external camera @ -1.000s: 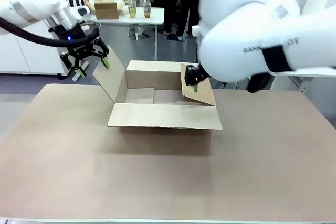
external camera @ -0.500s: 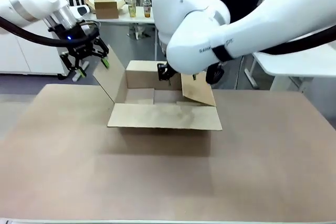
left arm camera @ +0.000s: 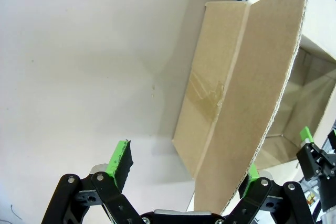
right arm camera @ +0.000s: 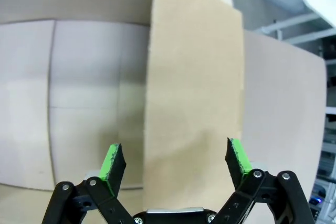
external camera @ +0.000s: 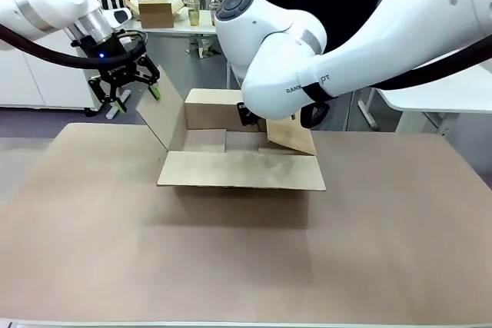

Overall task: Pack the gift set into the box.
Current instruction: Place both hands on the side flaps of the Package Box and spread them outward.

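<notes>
Box (external camera: 238,160) stands open at far middle of surface (external camera: 231,259), broad bare room in front; left pincer (external camera: 137,97) spread wide astride raised left flap (external camera: 163,117), right pincer (right arm camera: 174,157) spread astride right flap (right arm camera: 194,103).

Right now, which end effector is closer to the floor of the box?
Right. The right end effector hangs open at the box opening, astride the right flap. The left end effector is open, up outside the box, astride the raised left flap.

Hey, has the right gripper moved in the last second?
Yes. The right gripper has shifted left, from the box's right flap toward its back wall.
</notes>
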`<control>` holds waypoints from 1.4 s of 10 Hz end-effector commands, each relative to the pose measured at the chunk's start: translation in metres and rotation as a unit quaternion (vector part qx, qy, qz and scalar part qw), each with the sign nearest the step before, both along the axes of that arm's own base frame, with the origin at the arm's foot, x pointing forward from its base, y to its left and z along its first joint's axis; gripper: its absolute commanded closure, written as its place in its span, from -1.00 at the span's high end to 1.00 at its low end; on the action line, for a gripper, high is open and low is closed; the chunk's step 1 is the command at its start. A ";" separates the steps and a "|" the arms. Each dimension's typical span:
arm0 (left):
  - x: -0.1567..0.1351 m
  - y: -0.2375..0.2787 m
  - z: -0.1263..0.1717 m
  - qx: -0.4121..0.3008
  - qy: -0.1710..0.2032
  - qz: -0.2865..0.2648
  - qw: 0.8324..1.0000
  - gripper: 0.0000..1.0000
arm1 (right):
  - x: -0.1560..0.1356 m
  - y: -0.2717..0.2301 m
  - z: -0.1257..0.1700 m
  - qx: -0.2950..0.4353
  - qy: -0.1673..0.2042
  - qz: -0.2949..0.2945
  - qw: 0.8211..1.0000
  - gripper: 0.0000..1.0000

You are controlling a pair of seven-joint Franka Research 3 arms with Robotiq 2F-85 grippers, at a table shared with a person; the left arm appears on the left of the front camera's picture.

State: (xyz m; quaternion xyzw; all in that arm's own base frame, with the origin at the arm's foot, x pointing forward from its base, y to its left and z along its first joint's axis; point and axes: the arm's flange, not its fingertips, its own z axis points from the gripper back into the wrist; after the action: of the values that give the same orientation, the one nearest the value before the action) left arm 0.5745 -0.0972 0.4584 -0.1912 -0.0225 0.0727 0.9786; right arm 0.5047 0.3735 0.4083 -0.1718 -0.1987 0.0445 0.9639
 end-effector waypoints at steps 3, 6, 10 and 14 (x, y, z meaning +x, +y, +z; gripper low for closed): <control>-0.002 0.000 0.002 0.011 -0.002 0.009 1.000 1.00 | -0.019 -0.047 0.024 -0.016 -0.028 -0.057 0.998 1.00; -0.002 0.000 0.002 0.011 -0.002 0.009 1.000 1.00 | -0.030 -0.076 0.062 0.015 -0.016 -0.074 0.997 1.00; -0.002 0.000 0.002 0.011 -0.002 0.009 1.000 1.00 | -0.040 -0.120 0.078 0.026 -0.005 -0.108 0.994 1.00; -0.002 0.000 0.002 0.011 -0.002 0.009 1.000 1.00 | -0.047 -0.157 0.073 0.027 -0.005 -0.146 0.989 1.00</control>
State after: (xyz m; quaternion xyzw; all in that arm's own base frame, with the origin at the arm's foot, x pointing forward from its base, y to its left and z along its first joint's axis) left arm 0.5746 -0.0972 0.4586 -0.1912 -0.0228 0.0726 0.9786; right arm 0.4668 0.2269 0.4808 -0.1814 -0.1831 -0.0990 0.9611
